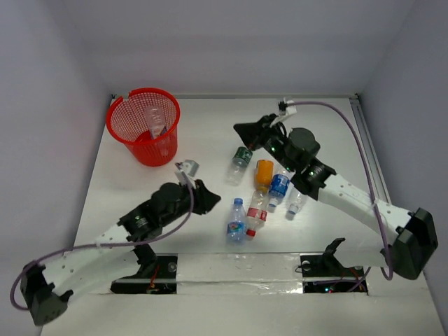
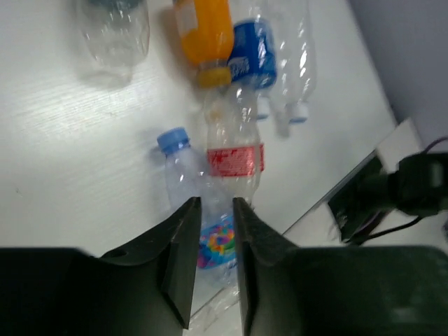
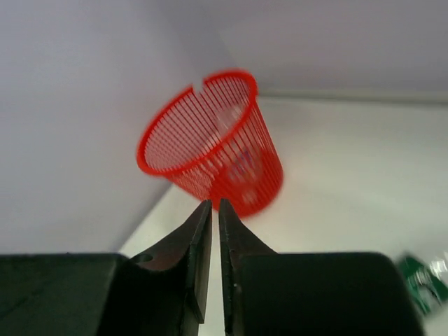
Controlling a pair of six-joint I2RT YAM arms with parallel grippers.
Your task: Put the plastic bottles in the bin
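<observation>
The nearer left pincer (image 2: 213,203), narrow and empty, is hovering over the clear blue-capped plastic bottle (image 2: 183,168), whose long axis is apparently running along its reach; the right pincer (image 3: 215,203), nearly closed, is facing the red mesh bin (image 1: 148,150).

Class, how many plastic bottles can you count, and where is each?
7. One bottle is inside the bin. Six lie on the table: green-labelled, orange, blue-labelled, small clear, red-labelled, blue-capped. The mesh could hide others.
</observation>
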